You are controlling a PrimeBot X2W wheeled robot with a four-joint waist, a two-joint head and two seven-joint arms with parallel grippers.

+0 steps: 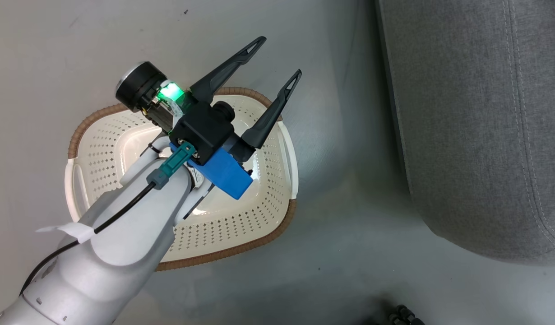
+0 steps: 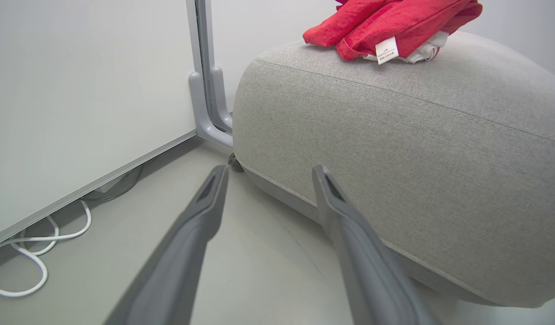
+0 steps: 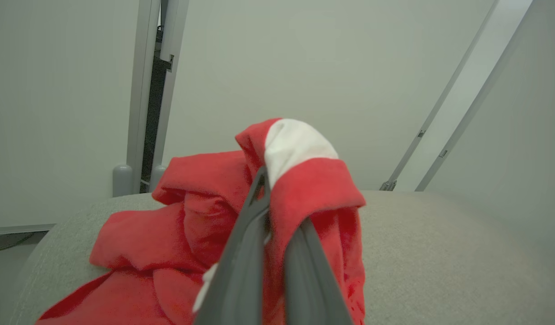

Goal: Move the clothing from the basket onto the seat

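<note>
The right hand [image 3: 279, 203] pinches a fold of the clothing [image 3: 137, 243], which lies on the seat [image 3: 440, 248] under it, probably to release it there. The left hand [image 1: 280, 56], spread open and holding nothing, hovers above the basket [image 1: 259, 212], out of the way.

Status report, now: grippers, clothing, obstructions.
Left gripper open over the basket, holding nothing. Right gripper shut on clothing above the seat, second garment lying on it. No clothing seen in basket. No obstruction seen.

Head camera steeply down over basket [image 1: 232, 221], seat [image 1: 476, 135] edge, both wrist cameras near seat, seemingly sharing clothing [image 2: 386, 20].
</note>
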